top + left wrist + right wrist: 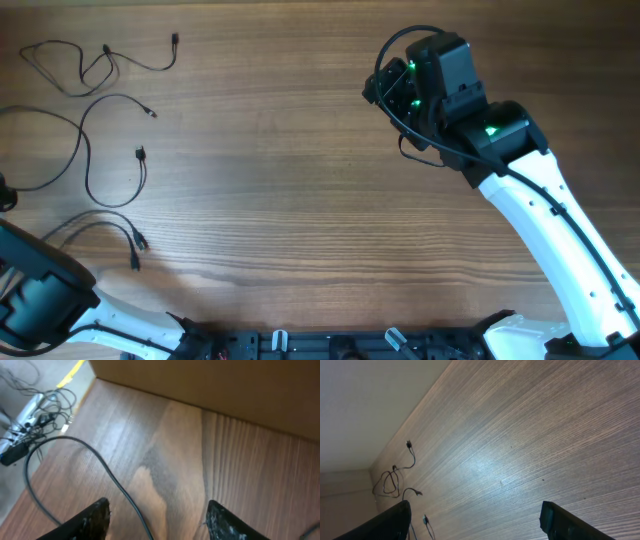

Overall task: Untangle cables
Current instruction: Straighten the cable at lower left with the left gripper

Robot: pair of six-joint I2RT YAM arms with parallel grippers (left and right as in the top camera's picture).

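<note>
Over on the left side of the pale wood-grain tabletop [300, 180], the thin black cables with small plug ends [86, 160] lie spread out flat. From above they read as loose strands, not a tight coil. The farthest cable [105, 50] squiggles across the top left corner with a small loop in it and a plug out at its right end. Below it, the middle strands [84, 150] curl in from the left edge, swing round in wide bends and finish at small plugs. Nearest the robot, the lower cable [110, 220] arcs out beside the left arm and drops to plugs at its right end.

Left tool [157, 507] now: fingers [92, 520] wide apart, nothing held between them. It hangs low over the wood, and one thin black cable strand [107, 472] curves across the tabletop right in front of it, running down between the two fingers at the bottom of the wrist view. Whether it touches either finger, I can't tell. Beyond the tabletop edge a grey tangle of wires [40, 405] sits on the floor.

Right tool [475, 507]: spread wide too, and empty. It hovers over bare wood on the right half, well apart from every cable. Its wrist camera looks across the tabletop to the cables far off by the far edge. The white right arm [560, 230] reaches in from the bottom right corner.
</note>
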